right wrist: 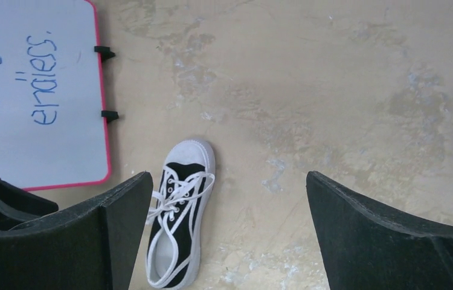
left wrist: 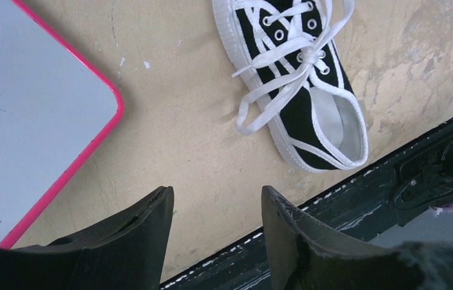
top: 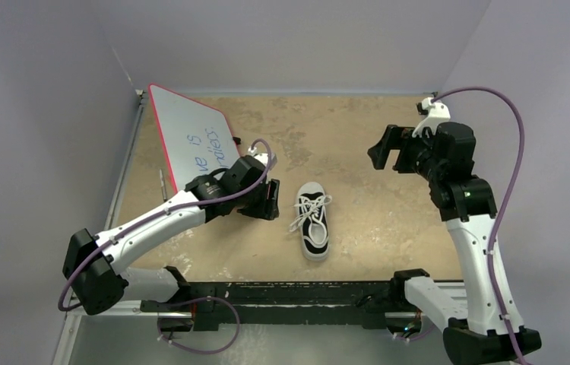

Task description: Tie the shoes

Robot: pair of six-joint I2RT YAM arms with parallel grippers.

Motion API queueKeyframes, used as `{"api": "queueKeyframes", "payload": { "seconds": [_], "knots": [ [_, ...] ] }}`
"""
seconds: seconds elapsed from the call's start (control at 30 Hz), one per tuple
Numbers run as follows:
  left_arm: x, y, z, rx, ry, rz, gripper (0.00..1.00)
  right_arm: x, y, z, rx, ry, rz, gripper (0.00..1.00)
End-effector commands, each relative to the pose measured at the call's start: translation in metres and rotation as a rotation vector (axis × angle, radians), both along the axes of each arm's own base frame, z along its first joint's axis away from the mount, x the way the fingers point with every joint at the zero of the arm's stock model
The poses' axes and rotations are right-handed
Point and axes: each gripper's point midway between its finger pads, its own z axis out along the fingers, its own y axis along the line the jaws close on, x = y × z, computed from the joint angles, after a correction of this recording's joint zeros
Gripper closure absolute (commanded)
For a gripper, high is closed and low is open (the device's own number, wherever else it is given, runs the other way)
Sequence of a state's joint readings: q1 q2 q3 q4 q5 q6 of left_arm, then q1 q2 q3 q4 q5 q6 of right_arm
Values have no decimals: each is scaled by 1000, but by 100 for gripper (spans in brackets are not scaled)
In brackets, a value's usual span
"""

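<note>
The shoe (top: 313,220) is a small black sneaker with white stripes, white sole and toe cap, lying mid-table with its toe pointing away. Its white laces (left wrist: 272,90) cross over the tongue, and loops trail onto the table on its left side. My left gripper (top: 267,201) is open and empty, raised over the table just left of the shoe; it also shows in the left wrist view (left wrist: 217,190). My right gripper (top: 385,149) is wide open and empty, raised to the far right of the shoe (right wrist: 179,223); it also shows in the right wrist view (right wrist: 229,176).
A whiteboard with a pink rim (top: 191,141) and blue handwriting leans at the back left, close behind my left arm; it also shows in the left wrist view (left wrist: 31,115). A black rail (top: 282,293) runs along the near table edge. Grey walls enclose the table.
</note>
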State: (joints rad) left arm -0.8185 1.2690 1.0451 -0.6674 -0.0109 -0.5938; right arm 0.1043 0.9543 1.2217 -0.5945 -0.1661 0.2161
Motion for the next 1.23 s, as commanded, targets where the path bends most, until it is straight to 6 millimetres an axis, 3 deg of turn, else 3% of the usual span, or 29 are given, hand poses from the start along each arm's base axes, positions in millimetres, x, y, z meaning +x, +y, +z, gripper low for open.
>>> {"api": "queueKeyframes", "payload": {
  "seconds": [0.0,0.17,0.3,0.37,0.47,0.6,0.7,0.83,1.2],
  "knots": [
    [19,-11,58,-118,-187,-33,45,-3,-18,13,-29,19,-101,1],
    [44,-3,185,-242,-474,40,43,-24,-28,94,-5,-190,-151,1],
    [54,30,291,-281,-692,168,41,-45,-50,147,-56,-295,-242,1],
    [55,52,332,-278,-794,230,40,-56,-56,167,-60,-334,-265,1],
    [51,91,378,-236,-924,335,35,-69,-56,188,-46,-369,-264,1],
    [36,143,423,-243,-1049,495,27,-81,-53,210,-26,-392,-246,1],
    [23,168,441,-288,-1101,571,27,-85,-55,213,-34,-383,-253,1],
    [18,180,440,-287,-1112,610,27,-86,-50,212,-11,-389,-235,1],
    [19,180,425,-249,-1069,609,27,-82,-45,206,4,-377,-209,1]
  ]
}}
